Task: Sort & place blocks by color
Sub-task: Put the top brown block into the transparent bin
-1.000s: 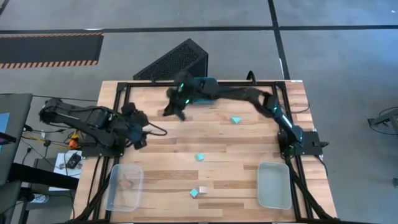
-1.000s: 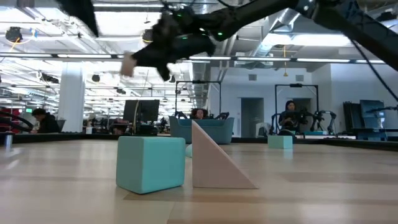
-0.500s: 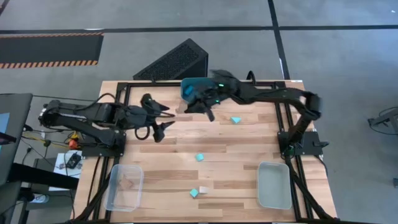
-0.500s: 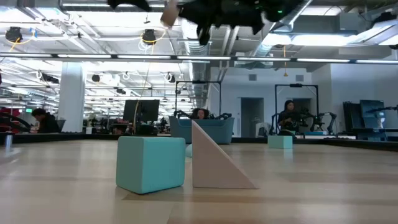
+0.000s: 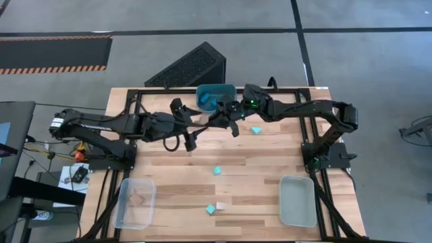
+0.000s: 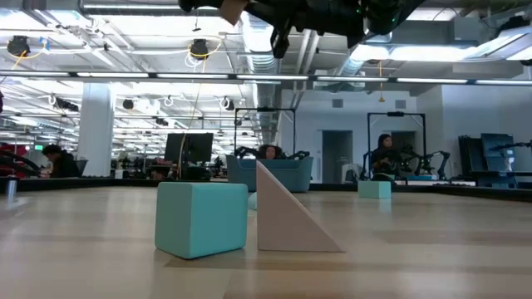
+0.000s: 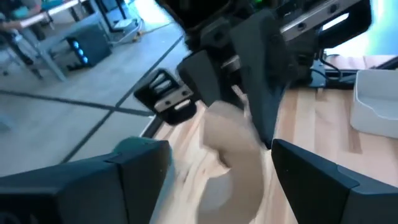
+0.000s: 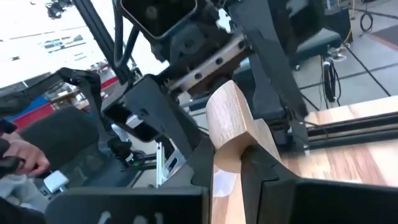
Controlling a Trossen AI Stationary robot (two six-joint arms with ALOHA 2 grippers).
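My right gripper (image 5: 219,121) is up in the air over the far middle of the table, shut on a tan curved wooden block (image 8: 231,121), which also shows at the top of the low view (image 6: 231,10). My left gripper (image 5: 194,125) faces it from the table's left, open. In the left wrist view its fingers (image 7: 134,168) stand on either side of the tan block (image 7: 227,155) with gaps between. Teal blocks lie flat on the table (image 5: 256,130), (image 5: 217,171), (image 5: 210,210). A tan wedge (image 5: 221,204) stands beside the last one. My right gripper pinches the tan curved block between its two fingers (image 8: 273,180), holding its lower end (image 8: 239,149). The rest of the block sticks out past the fingertips toward the left gripper. It is lifted clear of the table.
A teal bin (image 5: 214,96) sits at the far edge, just behind the two grippers. A clear bin (image 5: 123,202) at the near left holds a tan piece, and another bin (image 5: 297,200) is at the near right. Bare wood lies between them.
My right gripper has carried the tan block from the far left part of the table toward the right and higher up. My left arm has reached out from the table's left edge toward the right gripper until its open fingers flank the block.
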